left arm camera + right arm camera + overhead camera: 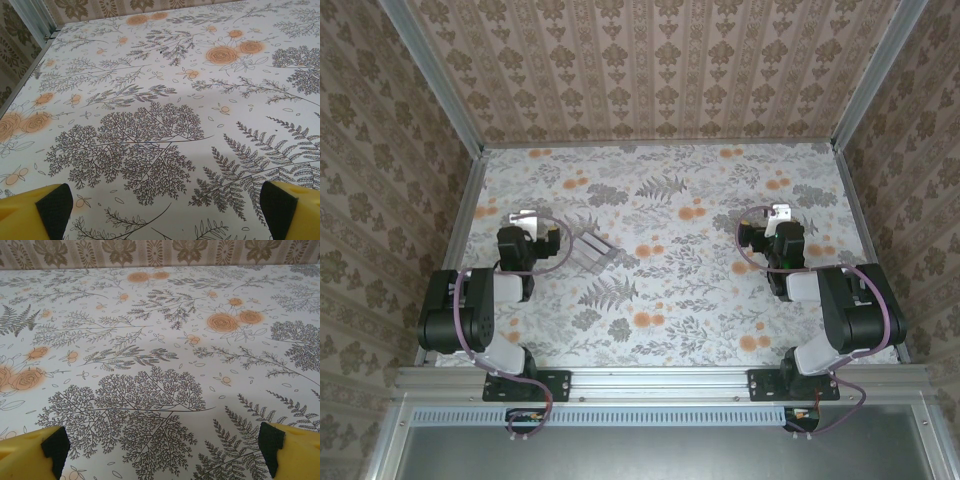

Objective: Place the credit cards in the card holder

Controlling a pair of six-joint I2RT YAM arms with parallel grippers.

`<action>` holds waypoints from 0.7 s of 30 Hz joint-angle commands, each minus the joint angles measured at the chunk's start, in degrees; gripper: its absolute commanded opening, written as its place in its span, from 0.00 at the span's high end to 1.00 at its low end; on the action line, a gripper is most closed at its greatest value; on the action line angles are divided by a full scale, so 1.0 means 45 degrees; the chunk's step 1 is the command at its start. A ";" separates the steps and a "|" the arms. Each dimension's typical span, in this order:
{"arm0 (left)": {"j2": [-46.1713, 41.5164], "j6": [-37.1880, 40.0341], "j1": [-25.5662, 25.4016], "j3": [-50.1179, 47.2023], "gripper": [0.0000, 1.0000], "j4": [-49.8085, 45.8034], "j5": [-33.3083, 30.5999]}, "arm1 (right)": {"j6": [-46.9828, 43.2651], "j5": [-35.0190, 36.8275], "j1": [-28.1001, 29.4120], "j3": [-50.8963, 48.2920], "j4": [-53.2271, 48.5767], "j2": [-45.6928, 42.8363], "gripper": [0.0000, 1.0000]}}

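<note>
The card holder is a pale grey striped flat piece lying on the flowered tablecloth, just right of my left gripper. That gripper hangs open over bare cloth, its yellow fingers wide apart with nothing between them. My right gripper sits on the right side of the table, far from the card holder. It is open too, and its yellow fingers frame only printed cloth.
A floral cloth covers the table. Aluminium rails and patterned walls close in the left, right and back sides. Both arm bases stand at the near edge.
</note>
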 commanded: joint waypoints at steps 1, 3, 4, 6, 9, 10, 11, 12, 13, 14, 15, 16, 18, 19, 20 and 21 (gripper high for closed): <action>-0.0084 -0.0208 0.0145 0.0178 0.00 0.0275 0.0177 | 0.0107 0.0060 -0.0071 0.0161 0.0021 -0.0133 0.00; -0.0331 -0.0315 0.0047 0.0010 0.00 0.0527 -0.0583 | 0.0353 0.1323 0.0098 0.0059 0.0022 -0.0460 0.00; -0.0811 -0.0435 -0.0072 -0.0094 0.00 0.0370 -0.1251 | 0.0487 0.1663 0.0091 0.0026 -0.0296 -0.0925 0.00; -0.2435 -0.0806 -0.0312 0.0097 0.00 -0.1889 -0.2391 | 0.0692 0.2285 0.0087 0.0379 -0.2255 -0.2651 0.00; -0.4645 -0.2455 -0.0331 0.1553 0.00 -0.6787 -0.2653 | 0.1493 0.2718 0.0087 0.1235 -0.4806 -0.4667 0.00; -0.5163 -0.3016 -0.0311 0.2007 0.00 -0.8103 -0.2571 | 0.2090 0.2947 0.0068 0.1552 -0.5528 -0.5100 0.00; -0.5603 -0.3841 -0.0307 0.2642 0.00 -0.9628 -0.2609 | 0.2950 0.3293 0.0048 0.1959 -0.6390 -0.5485 0.00; -0.5918 -0.5093 -0.0292 0.3179 0.00 -1.1038 -0.2814 | 0.4010 0.3699 0.0034 0.2355 -0.7236 -0.5743 0.00; -0.6150 -0.6804 -0.0266 0.3805 0.00 -1.2825 -0.3178 | 0.5448 0.4292 0.0003 0.2787 -0.8397 -0.5937 0.00; -0.6260 -0.8640 -0.0176 0.4377 0.00 -1.4702 -0.3256 | 0.6631 0.4473 -0.0106 0.3129 -0.9396 -0.6042 0.00; -0.6345 -0.9218 0.0087 0.4845 0.00 -1.6063 -0.1980 | 0.6957 0.4088 -0.0201 0.3338 -0.9793 -0.6075 0.00; -0.6458 -0.9100 0.0396 0.4885 0.00 -1.6211 -0.0114 | 0.7097 0.3417 -0.0196 0.3506 -1.0054 -0.6075 0.00; -0.6860 -0.9734 0.0343 0.4478 0.00 -1.6290 0.1634 | 0.7369 0.2221 -0.0067 0.3608 -1.0260 -0.6032 0.00; -0.7189 -1.0327 -0.0228 0.4216 0.01 -1.6529 0.1484 | 0.7349 0.1759 0.0104 0.3519 -1.0197 -0.5988 0.01; -0.7414 -1.0701 -0.1010 0.4178 0.01 -1.7206 0.0959 | 0.7263 0.1437 0.0297 0.3454 -1.0144 -0.5917 0.01; -0.7517 -1.0949 -0.1742 0.4253 0.01 -1.7822 0.0399 | 0.7215 0.1323 0.0437 0.3443 -1.0223 -0.5836 0.02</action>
